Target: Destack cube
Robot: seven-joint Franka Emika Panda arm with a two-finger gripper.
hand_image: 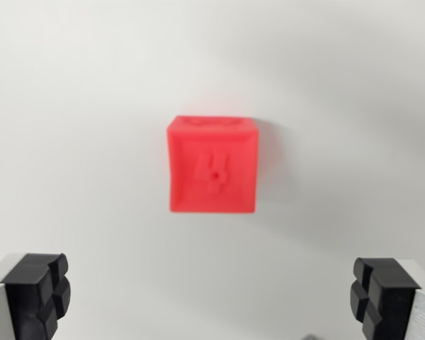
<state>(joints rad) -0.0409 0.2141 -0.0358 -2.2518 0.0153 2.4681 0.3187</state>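
Red cube (pixel 212 166) sits near the middle of the wrist view, a bit above centre, on a plain white tabletop (pixel 71 106). We see one face toward the camera with a small embossed mark and a tiny hole in it, plus a narrow strip of another face along its upper edge, also with some raised relief. The picture is soft, so we cannot read what the marks are. We cannot tell from this angle whether a second cube lies under it; only red shows. A faint grey shadow falls just beside the cube on the wrist view's right.

Our hand (pixel 212 301) is spread wide apart, holding nothing. One black finger pad (pixel 39 294) shows at the bottom corner on the wrist view's left, the other pad (pixel 382 294) at the bottom corner on the wrist view's right, each backed by a grey metal piece at the frame edge. Both pads are well apart from the cube and lower in the frame; the cube lies roughly midway between them across the view, not touching either. We see bare white tabletop between the pads. A small dark sliver shows at the bottom edge near the right pad; too little to say what it is.
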